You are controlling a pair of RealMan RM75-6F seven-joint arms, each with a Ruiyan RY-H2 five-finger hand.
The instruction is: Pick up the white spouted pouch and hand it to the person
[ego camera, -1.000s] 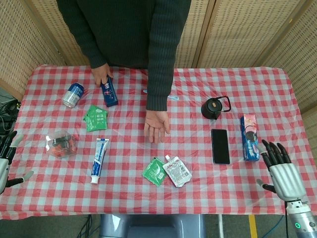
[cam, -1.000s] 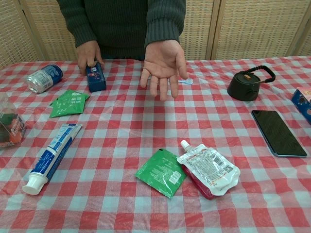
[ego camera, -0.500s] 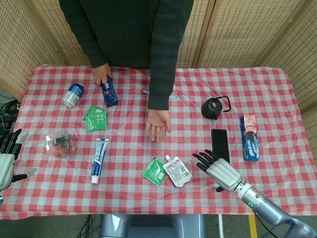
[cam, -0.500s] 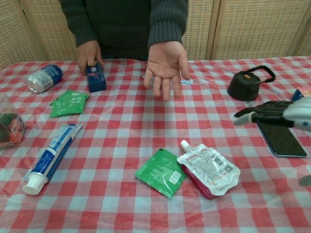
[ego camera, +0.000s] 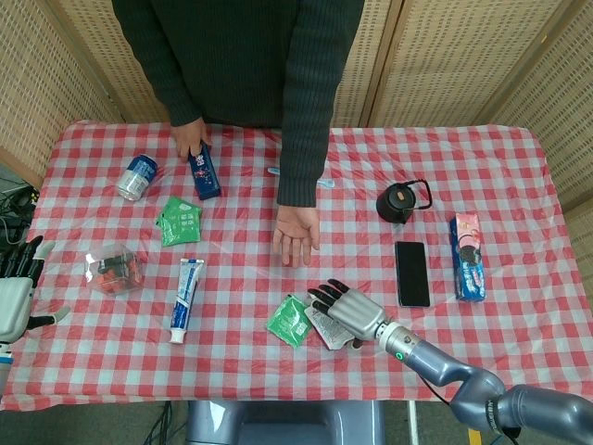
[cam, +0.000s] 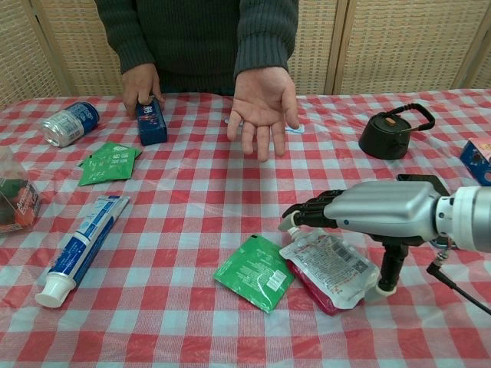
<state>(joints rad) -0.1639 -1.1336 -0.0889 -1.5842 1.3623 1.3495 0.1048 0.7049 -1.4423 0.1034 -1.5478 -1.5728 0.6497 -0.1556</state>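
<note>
Pouch: the white spouted pouch [cam: 331, 266] lies flat near the table's front edge, just beside a green sachet [cam: 255, 272], partly over something red.
Right hand: the right hand [cam: 368, 211] hovers over it, fingers apart, holding nothing.
Left hand: the left hand [ego camera: 17, 295] waits at the table's edge, open and empty.
Handling: looks light, soft, slick; I'd pinch the body close to the stiff spout.
Receiver: the person's palm [cam: 263, 106] waits upturned, well apart.

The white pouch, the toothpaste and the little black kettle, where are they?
white spouted pouch [cam: 337, 268], chest view, on its printed front.
toothpaste tube [cam: 80, 247], chest view, on the middle of the tube.
black kettle [cam: 386, 136], chest view, on its round body.
</note>
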